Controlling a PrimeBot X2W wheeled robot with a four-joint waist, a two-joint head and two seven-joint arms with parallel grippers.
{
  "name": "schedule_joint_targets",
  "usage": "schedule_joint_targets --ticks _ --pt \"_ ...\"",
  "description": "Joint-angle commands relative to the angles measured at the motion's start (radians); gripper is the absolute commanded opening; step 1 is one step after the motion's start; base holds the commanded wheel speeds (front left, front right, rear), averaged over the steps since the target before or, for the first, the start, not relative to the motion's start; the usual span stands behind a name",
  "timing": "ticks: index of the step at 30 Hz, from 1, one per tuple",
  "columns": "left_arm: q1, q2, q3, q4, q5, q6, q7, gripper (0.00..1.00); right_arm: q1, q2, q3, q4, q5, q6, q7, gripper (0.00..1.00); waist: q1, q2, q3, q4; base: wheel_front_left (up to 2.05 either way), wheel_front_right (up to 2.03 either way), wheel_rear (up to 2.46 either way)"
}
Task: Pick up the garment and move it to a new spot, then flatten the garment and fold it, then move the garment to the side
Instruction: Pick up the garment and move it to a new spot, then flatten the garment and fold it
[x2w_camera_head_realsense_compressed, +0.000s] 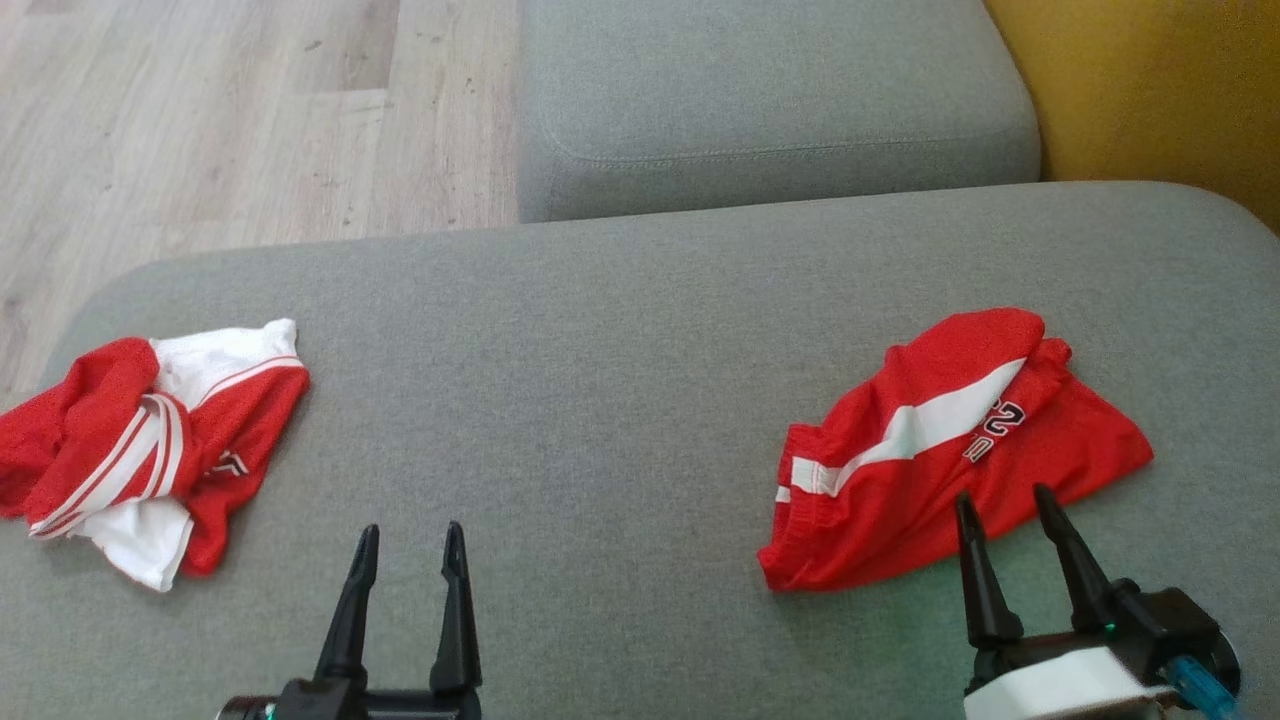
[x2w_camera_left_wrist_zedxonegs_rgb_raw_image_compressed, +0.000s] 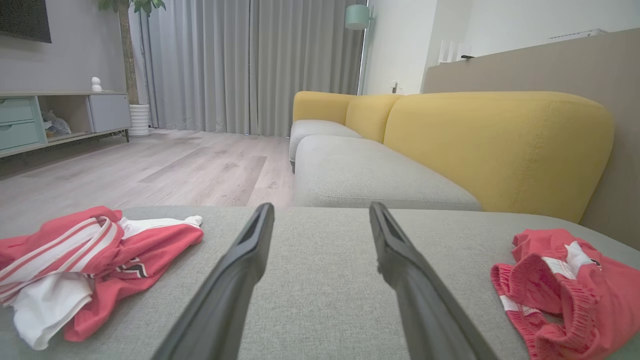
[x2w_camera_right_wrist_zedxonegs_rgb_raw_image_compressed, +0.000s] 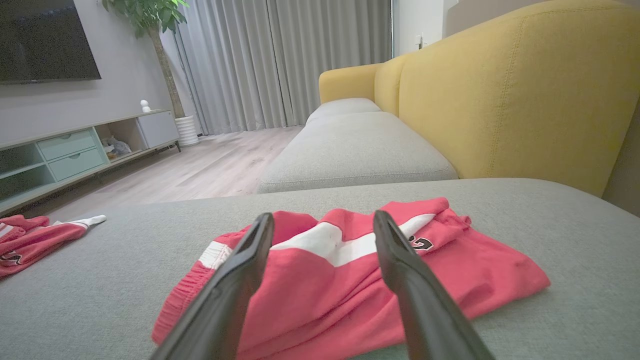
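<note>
A red garment with a white stripe (x2w_camera_head_realsense_compressed: 890, 490) lies loosely folded on the right of the grey cushion (x2w_camera_head_realsense_compressed: 620, 380). My right gripper (x2w_camera_head_realsense_compressed: 1002, 494) hovers at its near edge, open, with nothing between the fingers; the right wrist view shows the fabric (x2w_camera_right_wrist_zedxonegs_rgb_raw_image_compressed: 325, 280) just beyond the gripper (x2w_camera_right_wrist_zedxonegs_rgb_raw_image_compressed: 324, 215). A second red and white garment (x2w_camera_head_realsense_compressed: 150, 440) lies crumpled at the cushion's left edge. My left gripper (x2w_camera_head_realsense_compressed: 411, 530) stands open over bare cushion between the two, empty. In the left wrist view, that gripper (x2w_camera_left_wrist_zedxonegs_rgb_raw_image_compressed: 321, 206) has the crumpled garment (x2w_camera_left_wrist_zedxonegs_rgb_raw_image_compressed: 100, 250) to its left and the folded one (x2w_camera_left_wrist_zedxonegs_rgb_raw_image_compressed: 565, 285) to its right.
Another grey seat cushion (x2w_camera_head_realsense_compressed: 770, 100) sits behind, with the yellow backrest (x2w_camera_head_realsense_compressed: 1150, 90) on the right. Wooden floor (x2w_camera_head_realsense_compressed: 200, 130) lies beyond the cushion's left and far edges. A TV cabinet (x2w_camera_right_wrist_zedxonegs_rgb_raw_image_compressed: 75, 155), curtains and a potted plant stand across the room.
</note>
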Motion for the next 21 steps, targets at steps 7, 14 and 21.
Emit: schedule_joint_targets --ticks 7,14,21 --pt "-0.026 -0.031 0.094 -0.023 0.048 -0.047 -0.009 1.00 -0.028 -0.007 0.032 -0.027 0.013 -0.001 -0.011 1.00 0.0001 -0.0001 -0.009 0.003 0.00 0.00 0.00" --pt "-0.021 -0.037 0.115 -0.013 0.060 -0.067 -0.009 1.00 -0.027 -0.007 0.036 -0.021 0.015 -0.001 -0.011 1.00 0.0001 -0.0001 -0.014 0.006 0.00 0.00 0.00" --pt "-0.014 -0.038 0.117 -0.007 0.058 -0.073 -0.009 1.00 -0.026 -0.007 0.040 -0.018 0.015 -0.001 -0.011 1.00 0.0001 -0.0001 -0.022 0.007 0.00 0.00 0.00"
